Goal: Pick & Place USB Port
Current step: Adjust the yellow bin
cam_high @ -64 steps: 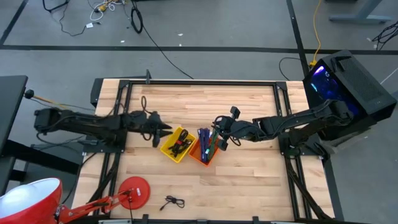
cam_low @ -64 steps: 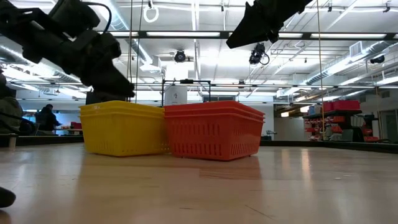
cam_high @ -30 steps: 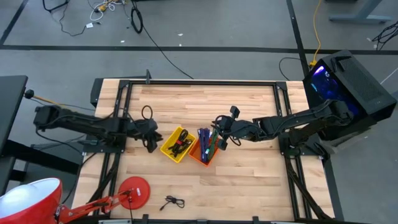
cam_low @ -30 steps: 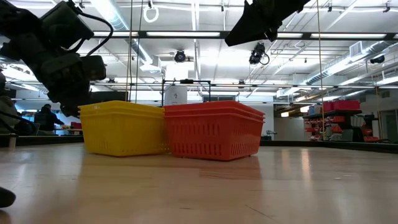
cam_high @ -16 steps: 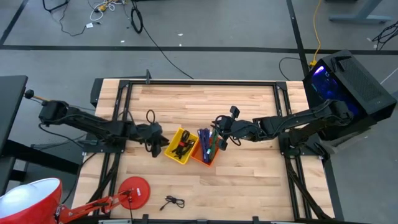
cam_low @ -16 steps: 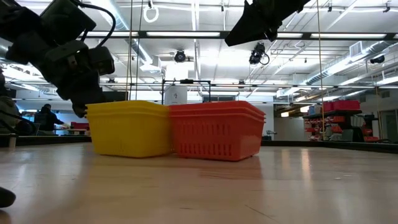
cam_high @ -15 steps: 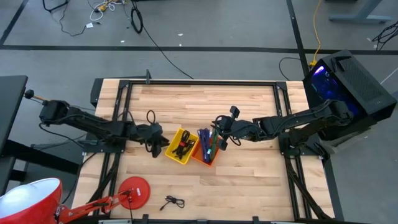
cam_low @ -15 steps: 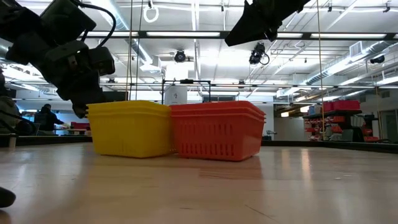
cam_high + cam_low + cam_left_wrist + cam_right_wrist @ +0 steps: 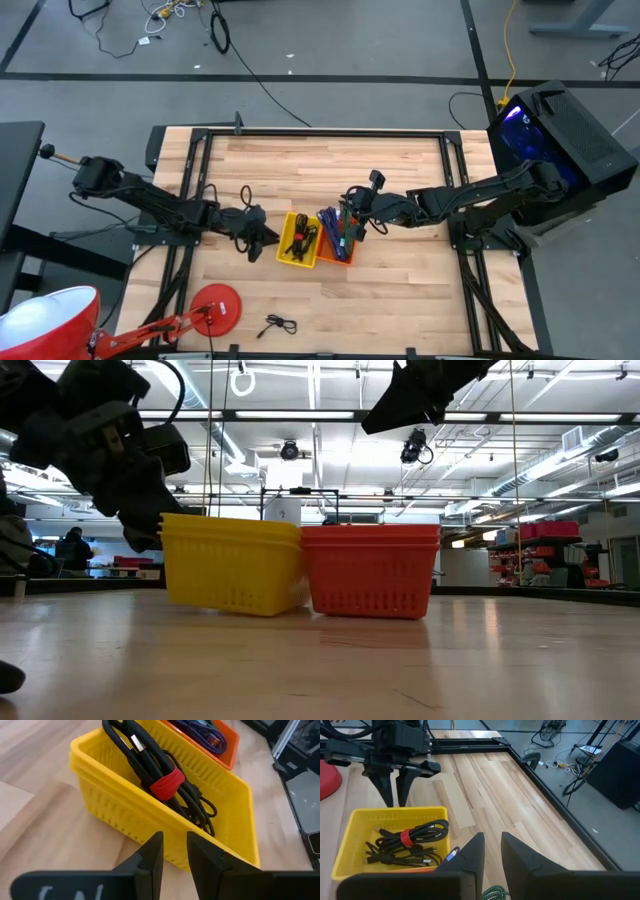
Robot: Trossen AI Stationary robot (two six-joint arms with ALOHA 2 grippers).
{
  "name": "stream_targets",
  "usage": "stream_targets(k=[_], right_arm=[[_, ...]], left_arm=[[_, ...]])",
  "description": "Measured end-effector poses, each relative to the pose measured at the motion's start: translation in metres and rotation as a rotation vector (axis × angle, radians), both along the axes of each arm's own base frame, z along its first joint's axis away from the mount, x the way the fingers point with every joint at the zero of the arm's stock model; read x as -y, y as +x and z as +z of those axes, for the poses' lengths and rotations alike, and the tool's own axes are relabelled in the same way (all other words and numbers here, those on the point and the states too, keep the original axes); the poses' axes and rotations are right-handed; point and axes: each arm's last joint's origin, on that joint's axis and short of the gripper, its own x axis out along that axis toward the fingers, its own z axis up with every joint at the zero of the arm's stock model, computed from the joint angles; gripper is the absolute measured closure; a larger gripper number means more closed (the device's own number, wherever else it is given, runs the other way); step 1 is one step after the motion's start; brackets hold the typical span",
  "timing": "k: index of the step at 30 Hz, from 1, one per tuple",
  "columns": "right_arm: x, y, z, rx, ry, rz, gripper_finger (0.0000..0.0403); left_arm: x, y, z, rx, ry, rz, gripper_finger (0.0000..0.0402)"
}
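Near mid-table, yellow basket point(image 9: 298, 238) of black USB cables point(image 9: 165, 785) touching orange basket point(image 9: 338, 245), left gripper point(image 9: 258, 241) low against its outer wall with fingers narrowly parted and empty, right gripper point(image 9: 352, 212) above the orange basket, likewise slightly parted, holding nothing.

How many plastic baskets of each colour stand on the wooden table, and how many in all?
Yellow plastic basket: 1
Orange plastic basket: 1
Total: 2
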Motion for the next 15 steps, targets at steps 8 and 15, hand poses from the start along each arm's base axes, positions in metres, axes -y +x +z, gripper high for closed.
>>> stream_targets(k=[8, 15], right_arm=[[0.000, 0.000, 0.000, -0.002, -0.006, 0.003, 0.0337], [0.000, 0.001, 0.001, 0.003, -0.013, 0.008, 0.0337]], left_arm=[[0.007, -0.001, -0.002, -0.007, -0.012, -0.002, 0.0313], [0.011, -0.002, -0.001, 0.003, -0.006, 0.023, 0.0313]])
